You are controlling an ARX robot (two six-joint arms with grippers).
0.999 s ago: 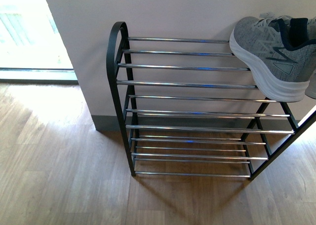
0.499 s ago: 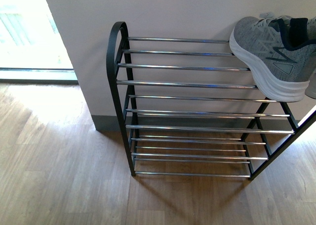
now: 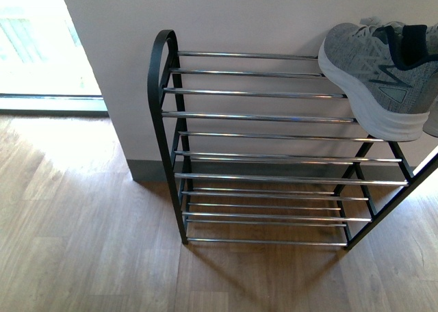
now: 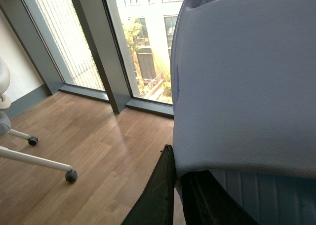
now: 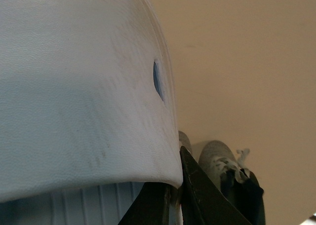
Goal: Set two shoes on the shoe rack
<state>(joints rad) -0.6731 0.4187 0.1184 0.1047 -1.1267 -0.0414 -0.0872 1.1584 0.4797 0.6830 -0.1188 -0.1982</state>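
Note:
The shoe rack (image 3: pixel 164 120) stands against the wall, black side frames with chrome rods. One grey knit sneaker (image 3: pixel 376 72) rests on its top tier at the right end, and a sliver of a second one (image 3: pixel 433 113) shows at the picture's edge. Neither arm appears in the front view. In the left wrist view my left gripper (image 4: pixel 177 185) is shut on the strap edge of a light blue slide (image 4: pixel 247 87). My right gripper (image 5: pixel 175 195) is likewise shut on a light blue slide (image 5: pixel 74 87), with a grey sneaker (image 5: pixel 222 166) behind it by the beige wall.
Wooden floor (image 3: pixel 82 243) spreads in front of and left of the rack. A bright floor-level window (image 3: pixel 41 52) lies at the far left. The left wrist view shows tall windows (image 4: pixel 98 37) and a white chair base with casters (image 4: pixel 71 174).

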